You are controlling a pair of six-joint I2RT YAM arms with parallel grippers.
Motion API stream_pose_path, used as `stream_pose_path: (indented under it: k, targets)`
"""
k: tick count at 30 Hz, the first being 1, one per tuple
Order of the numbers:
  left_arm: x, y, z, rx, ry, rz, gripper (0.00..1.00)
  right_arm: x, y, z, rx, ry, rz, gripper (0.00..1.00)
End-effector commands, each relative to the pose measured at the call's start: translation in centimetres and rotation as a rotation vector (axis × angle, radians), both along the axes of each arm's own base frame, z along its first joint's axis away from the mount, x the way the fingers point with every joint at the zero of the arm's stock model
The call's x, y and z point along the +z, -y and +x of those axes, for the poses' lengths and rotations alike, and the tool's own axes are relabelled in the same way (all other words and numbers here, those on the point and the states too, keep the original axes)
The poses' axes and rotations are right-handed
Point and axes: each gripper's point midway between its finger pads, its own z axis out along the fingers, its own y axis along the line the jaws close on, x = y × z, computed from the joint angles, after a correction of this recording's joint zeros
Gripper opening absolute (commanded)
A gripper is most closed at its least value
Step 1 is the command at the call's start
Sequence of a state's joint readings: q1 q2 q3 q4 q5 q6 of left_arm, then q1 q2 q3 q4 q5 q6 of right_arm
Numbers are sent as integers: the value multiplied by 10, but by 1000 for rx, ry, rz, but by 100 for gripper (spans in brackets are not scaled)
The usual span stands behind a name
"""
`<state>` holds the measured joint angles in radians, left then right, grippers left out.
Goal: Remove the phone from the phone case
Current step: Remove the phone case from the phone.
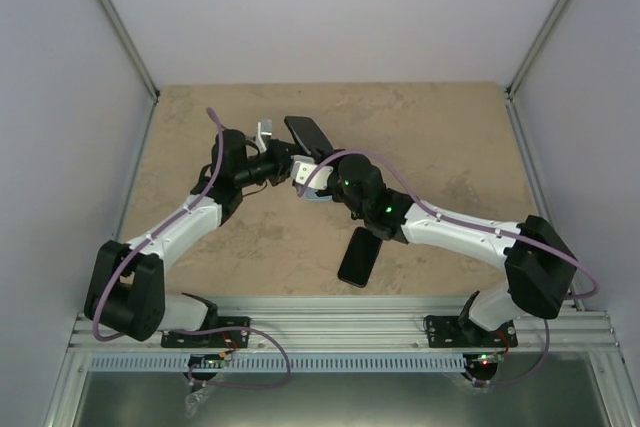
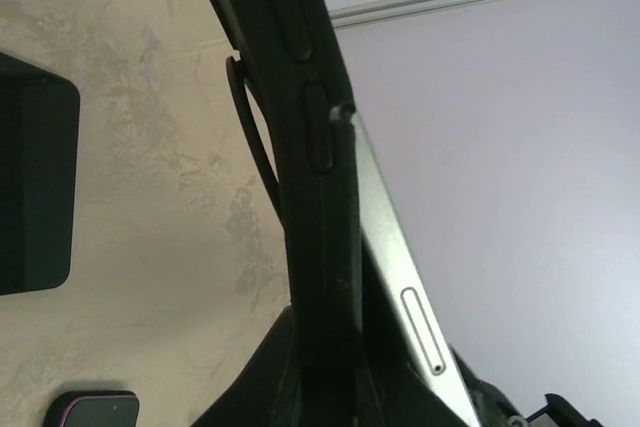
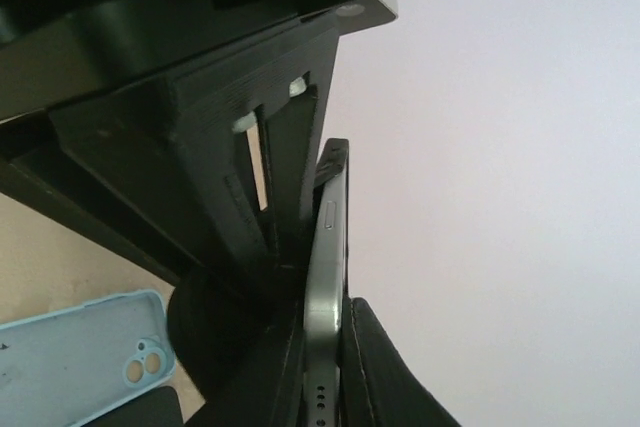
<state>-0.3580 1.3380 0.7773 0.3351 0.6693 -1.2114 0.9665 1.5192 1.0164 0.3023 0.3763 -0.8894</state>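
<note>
A black phone case [image 1: 306, 133] with a grey-edged phone in it is held up in the air between both arms. In the left wrist view the case's black edge [image 2: 312, 147] has parted from the phone's metal edge [image 2: 400, 267] toward the bottom. My left gripper [image 1: 283, 163] [image 2: 335, 382] is shut on the case's lower end. My right gripper [image 1: 316, 165] [image 3: 325, 352] is shut on the phone's grey edge [image 3: 326, 267], one finger on each side.
A second black phone [image 1: 358, 256] [image 2: 30, 177] lies flat on the tan table near the front. A light blue case [image 1: 314, 196] [image 3: 75, 362] lies under the right wrist. Grey walls enclose the table on three sides.
</note>
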Motion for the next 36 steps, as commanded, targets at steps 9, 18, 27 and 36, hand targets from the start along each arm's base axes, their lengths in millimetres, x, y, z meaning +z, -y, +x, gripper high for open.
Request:
stream_pose_path:
  k: [9, 18, 27, 36]
  targets:
    - [18, 3, -10, -48, 137, 65, 0, 20, 12, 18, -49, -198, 115, 1]
    - [15, 2, -7, -41, 146, 86, 0, 31, 20, 20, -43, -247, 154, 1]
    - [50, 14, -25, -150, 206, -50, 0, -4, 18, 20, -50, -276, 80, 10]
    - [57, 18, -32, -183, 214, -87, 0, 4, 25, 25, -78, -208, 96, 14]
